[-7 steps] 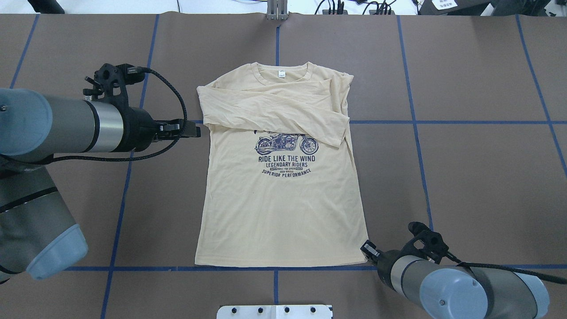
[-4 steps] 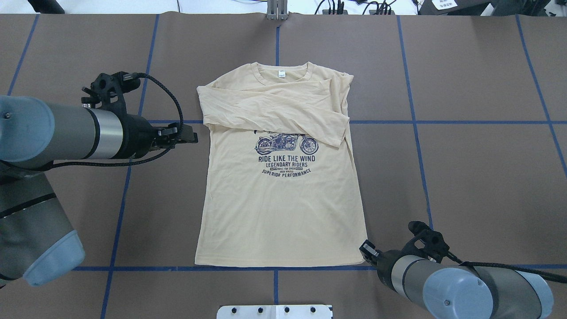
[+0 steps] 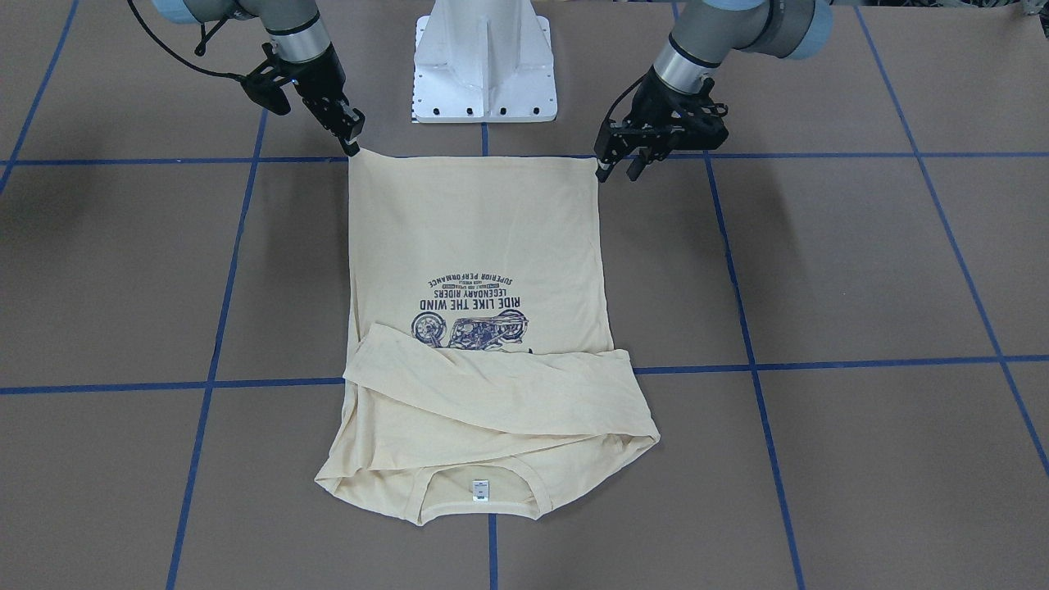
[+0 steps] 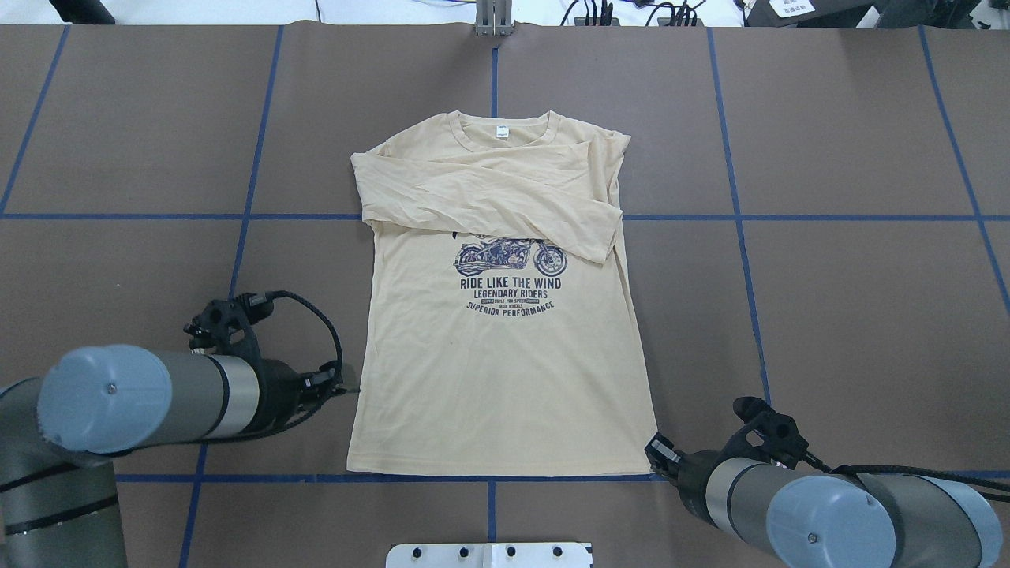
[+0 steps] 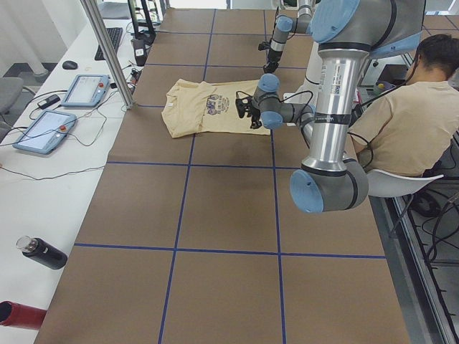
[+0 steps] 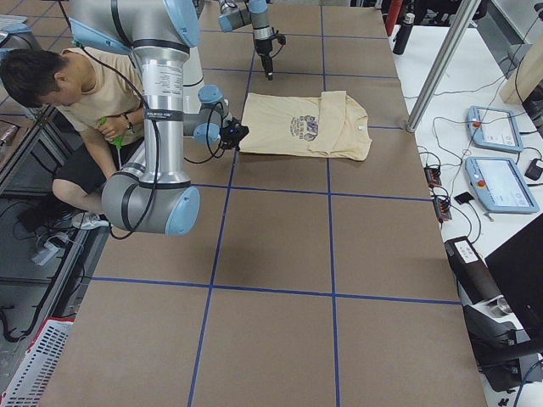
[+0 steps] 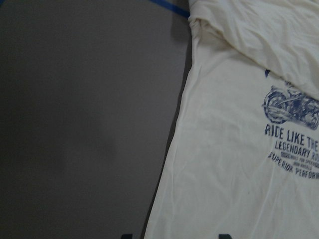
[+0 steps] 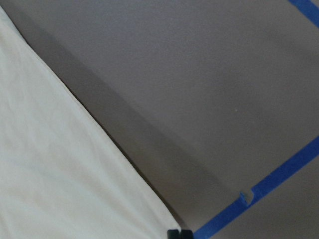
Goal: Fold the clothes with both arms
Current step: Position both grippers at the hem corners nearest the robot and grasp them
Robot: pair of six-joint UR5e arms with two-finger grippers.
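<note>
A: Where is the pale cream-yellow long-sleeved T-shirt [image 4: 505, 379] lying?
B: Flat on the brown desk [image 4: 828, 315], sleeves crossing its chest.
A: What's changing?
B: The left tool [image 4: 347, 388], jaws wide, is now hovering beside the hem, no longer by the sleeve. The right tool [image 3: 352, 146] is staying pinched on the other hem corner.

Bright, even light falls from above on the table [image 4: 828, 315] in the overhead and front-facing views, and the print on the shirt [image 4: 505, 379] reads sharp. Shadows are soft and faint; one dim patch lies on the table near the front-facing view's left edge. The left wrist view is dim and soft, the table there almost dark grey. The right wrist view is very close and grainy, with a broad blurred shadow along the shirt's edge. In the side views the white desk [image 5: 21, 208] looks washed out and the upright pole [image 5: 107, 54] leans
</note>
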